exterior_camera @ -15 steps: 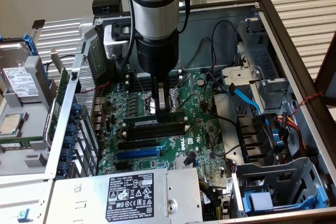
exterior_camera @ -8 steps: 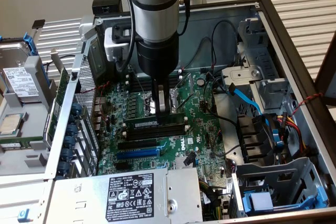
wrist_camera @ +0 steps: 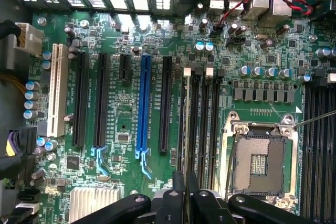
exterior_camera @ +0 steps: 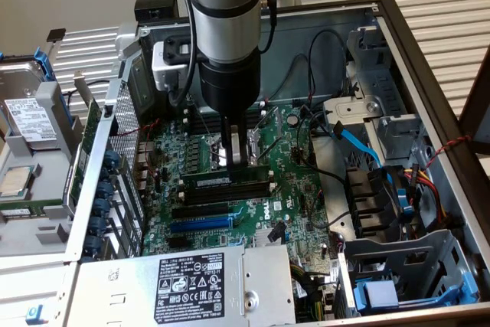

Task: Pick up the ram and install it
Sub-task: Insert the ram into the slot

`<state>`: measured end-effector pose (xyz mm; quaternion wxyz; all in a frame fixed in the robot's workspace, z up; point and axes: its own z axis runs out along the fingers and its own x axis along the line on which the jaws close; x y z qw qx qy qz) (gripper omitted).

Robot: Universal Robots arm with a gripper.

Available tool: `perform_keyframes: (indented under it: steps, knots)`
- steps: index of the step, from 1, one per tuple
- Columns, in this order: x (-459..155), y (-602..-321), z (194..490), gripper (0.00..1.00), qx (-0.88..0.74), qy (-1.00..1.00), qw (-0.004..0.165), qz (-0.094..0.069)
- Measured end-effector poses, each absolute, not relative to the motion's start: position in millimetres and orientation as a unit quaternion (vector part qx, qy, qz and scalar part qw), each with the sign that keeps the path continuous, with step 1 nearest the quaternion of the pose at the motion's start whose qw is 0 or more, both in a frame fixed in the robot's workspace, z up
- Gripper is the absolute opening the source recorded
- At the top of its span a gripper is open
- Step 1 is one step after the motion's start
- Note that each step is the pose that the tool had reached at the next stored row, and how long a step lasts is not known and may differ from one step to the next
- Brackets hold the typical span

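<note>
The long, thin green circuit-board ram (wrist_camera: 187, 119) is pinched edge-on by the black end effector (wrist_camera: 186, 186), directly beneath it, long axis parallel to the black memory slots (wrist_camera: 202, 124) beside the silver processor socket (wrist_camera: 260, 163).

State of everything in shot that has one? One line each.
tool: shut on the ram
ram: on edge at the memory slot nearest the expansion slots; can't tell if seated
neighbouring memory slots: empty
CPU socket: bare, no cooler
blue expansion slot: empty
case: lying flat, side open
</note>
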<state>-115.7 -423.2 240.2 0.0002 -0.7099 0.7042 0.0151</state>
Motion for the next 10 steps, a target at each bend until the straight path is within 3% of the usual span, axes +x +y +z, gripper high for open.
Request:
perform_keyframes:
  steps: [10]
  knots:
    - [-116.3,-422.9,239.7,0.13,-0.708,0.706,0.0,0.015]
